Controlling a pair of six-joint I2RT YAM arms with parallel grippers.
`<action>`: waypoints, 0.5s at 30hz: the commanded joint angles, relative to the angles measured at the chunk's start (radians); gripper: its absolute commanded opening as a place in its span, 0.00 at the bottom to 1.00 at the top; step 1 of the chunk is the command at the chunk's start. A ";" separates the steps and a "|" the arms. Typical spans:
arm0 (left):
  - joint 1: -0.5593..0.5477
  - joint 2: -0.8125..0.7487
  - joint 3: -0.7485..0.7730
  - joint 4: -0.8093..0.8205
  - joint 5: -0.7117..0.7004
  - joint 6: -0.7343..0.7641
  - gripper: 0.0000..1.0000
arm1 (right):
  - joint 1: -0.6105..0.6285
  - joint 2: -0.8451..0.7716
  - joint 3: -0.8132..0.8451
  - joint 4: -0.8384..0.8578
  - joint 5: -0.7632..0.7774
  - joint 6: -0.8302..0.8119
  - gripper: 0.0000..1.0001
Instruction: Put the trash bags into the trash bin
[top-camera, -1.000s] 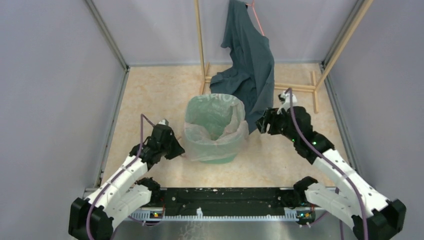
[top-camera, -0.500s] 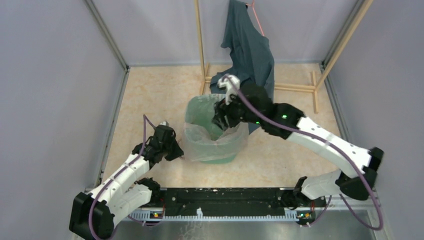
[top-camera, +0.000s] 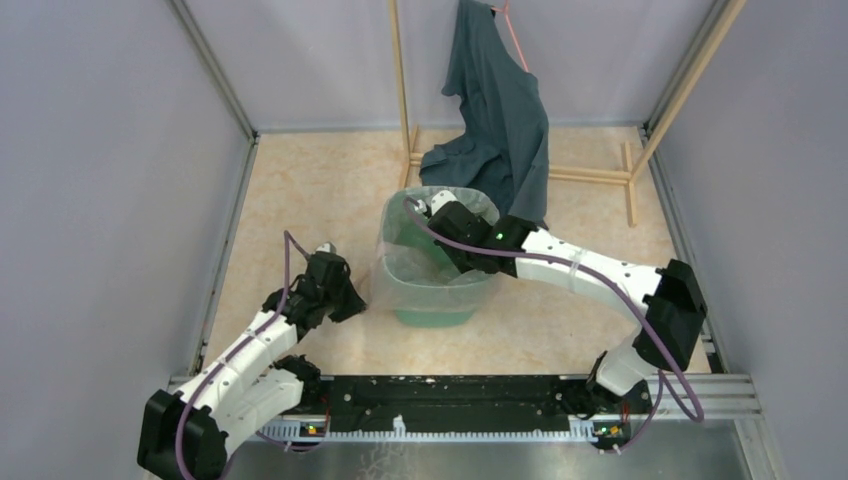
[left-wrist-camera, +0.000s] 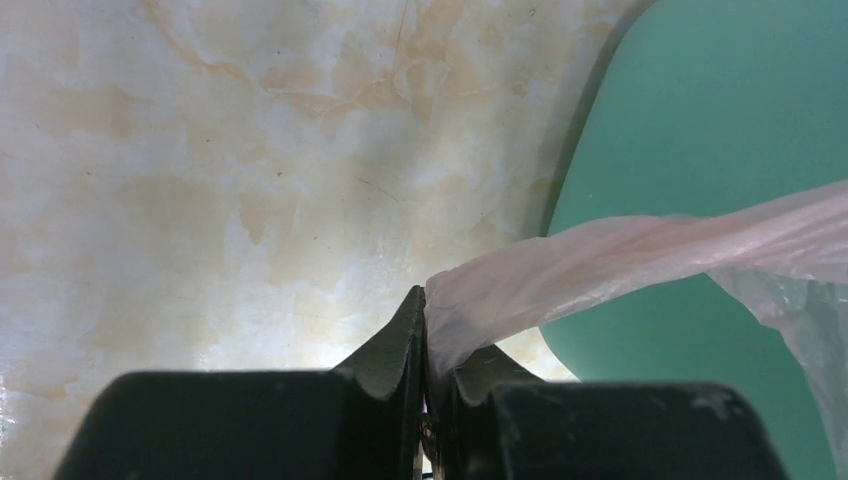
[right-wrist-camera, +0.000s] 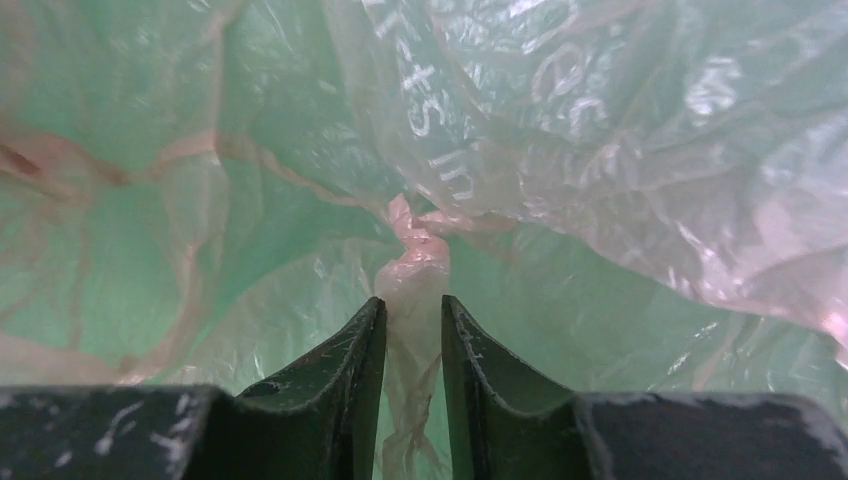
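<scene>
**Right arm (top-camera: 580, 268) now inside the trash bin (top-camera: 436, 316)**

Top view: your right arm, which stood to the right of the bin a second ago, now reaches down into it. The left gripper (top-camera: 356, 303) has stayed at the bin's left side.
Left wrist view: its jaws are clenched on a stretched edge of the trash bag (left-wrist-camera: 620, 260).
Right wrist view: the right gripper (right-wrist-camera: 412, 305) is closing on a twisted strand of the bag, inside the bin.

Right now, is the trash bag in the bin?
Mostly in: trash bag lines the trash bin; left hand pinches one edge outside.
</scene>
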 joint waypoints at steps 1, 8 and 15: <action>0.004 -0.003 -0.018 0.015 -0.004 -0.005 0.11 | 0.009 0.036 0.069 -0.058 0.114 0.005 0.27; 0.004 -0.004 -0.020 0.015 0.001 -0.006 0.11 | 0.044 0.001 0.080 0.133 -0.095 0.016 0.39; 0.004 -0.020 -0.019 0.010 0.007 -0.010 0.11 | 0.044 0.118 -0.010 0.363 -0.102 0.055 0.40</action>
